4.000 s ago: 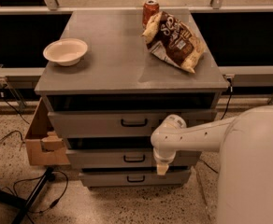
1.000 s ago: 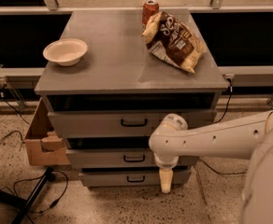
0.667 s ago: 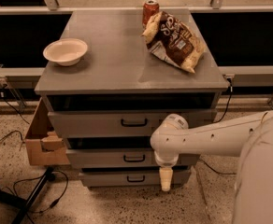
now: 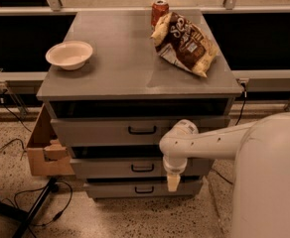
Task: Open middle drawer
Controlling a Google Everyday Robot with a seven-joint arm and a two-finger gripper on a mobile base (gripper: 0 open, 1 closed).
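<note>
The middle drawer (image 4: 110, 167) is the second of three grey drawer fronts in the cabinet, with a small black loop handle (image 4: 142, 168). A dark gap shows above its front. My gripper (image 4: 173, 182) hangs down from the white arm (image 4: 209, 143) in front of the right part of this drawer, its cream tip pointing down, right of the handle and apart from it. It holds nothing that I can see.
The top drawer (image 4: 95, 131) and bottom drawer (image 4: 115, 189) have like handles. On the cabinet top (image 4: 120, 68) lie a white bowl (image 4: 69, 54), a chip bag (image 4: 184, 43) and a soda can (image 4: 159, 10). A cardboard box (image 4: 43, 150) stands left of the cabinet. Cables and a stand leg lie on the floor.
My gripper dropped lower in front of the drawers, then rose a little to the middle drawer's height. The drawers have not visibly moved.
</note>
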